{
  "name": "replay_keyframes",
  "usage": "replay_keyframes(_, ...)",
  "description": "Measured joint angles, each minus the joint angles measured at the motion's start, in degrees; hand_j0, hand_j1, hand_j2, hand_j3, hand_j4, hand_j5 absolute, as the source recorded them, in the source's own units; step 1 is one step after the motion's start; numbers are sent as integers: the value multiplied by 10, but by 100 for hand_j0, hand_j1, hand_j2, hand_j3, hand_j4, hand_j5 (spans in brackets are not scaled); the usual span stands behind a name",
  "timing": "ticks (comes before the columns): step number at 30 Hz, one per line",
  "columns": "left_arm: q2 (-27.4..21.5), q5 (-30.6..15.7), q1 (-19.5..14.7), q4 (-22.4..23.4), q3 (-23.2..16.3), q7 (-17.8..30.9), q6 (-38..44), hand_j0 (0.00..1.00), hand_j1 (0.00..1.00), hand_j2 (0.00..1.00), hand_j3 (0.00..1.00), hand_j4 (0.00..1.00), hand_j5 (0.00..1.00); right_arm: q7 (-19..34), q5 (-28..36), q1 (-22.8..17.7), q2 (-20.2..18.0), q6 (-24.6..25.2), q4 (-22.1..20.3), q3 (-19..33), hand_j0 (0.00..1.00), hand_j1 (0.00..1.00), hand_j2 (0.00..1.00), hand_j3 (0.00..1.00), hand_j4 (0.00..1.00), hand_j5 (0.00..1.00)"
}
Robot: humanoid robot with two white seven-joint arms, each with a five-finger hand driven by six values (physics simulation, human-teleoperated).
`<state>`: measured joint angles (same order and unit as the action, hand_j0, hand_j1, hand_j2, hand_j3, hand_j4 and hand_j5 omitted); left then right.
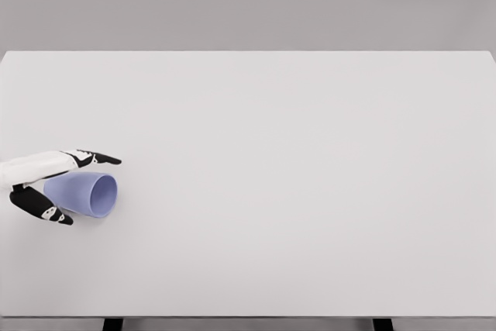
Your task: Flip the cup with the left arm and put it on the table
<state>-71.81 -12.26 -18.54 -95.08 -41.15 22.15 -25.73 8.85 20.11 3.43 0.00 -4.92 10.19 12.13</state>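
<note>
The cup (87,194) is light purple and lies on its side at the lower left of the frame, on the white worktop (294,191). Its open mouth points toward the right of the picture. The left hand (54,184) comes in from the left edge and sits around the cup's closed end, with the upper fingers (97,158) stretched over the top of the cup and the lower finger (43,207) under its near side. The hand looks partly closed around the cup, but I cannot tell if it is squeezing it tight or only resting beside it. The right hand is not in the picture. The cup is not standing up yet, so the flip is not done. A few things could go wrong. The cup is round and smooth, so if the hold is loose it could roll away across the worktop. It could slip out while it is being turned. If the hand lets go when the cup is tilted, the cup could tip over again. The cup is also near the left side, so a bad push could send it off.
</note>
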Motion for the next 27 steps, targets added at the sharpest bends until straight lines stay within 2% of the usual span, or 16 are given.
replay_keyframes(3,1,0,4,-1,0,0,2,96,96,96,96,96,96,0,0,0,0,0,0,0,100,100,100,100,100,100)
replay_keyframes(5,7,2,4,-1,0,1,3,86,86,86,86,86,86,0,0,0,0,0,0,0,100,100,100,100,100,100)
replay_keyframes(8,12,7,4,-1,0,1,5,81,81,81,81,81,81,0,0,0,0,0,0,0,100,100,100,100,100,100)
replay_keyframes(17,15,14,16,-1,0,-2,29,73,73,73,73,73,73,0,0,0,0,0,0,0,100,100,100,100,100,100)
replay_keyframes(27,15,7,11,-10,7,-6,48,64,64,64,64,64,64,0,0,0,0,0,0,0,100,100,100,100,100,100)
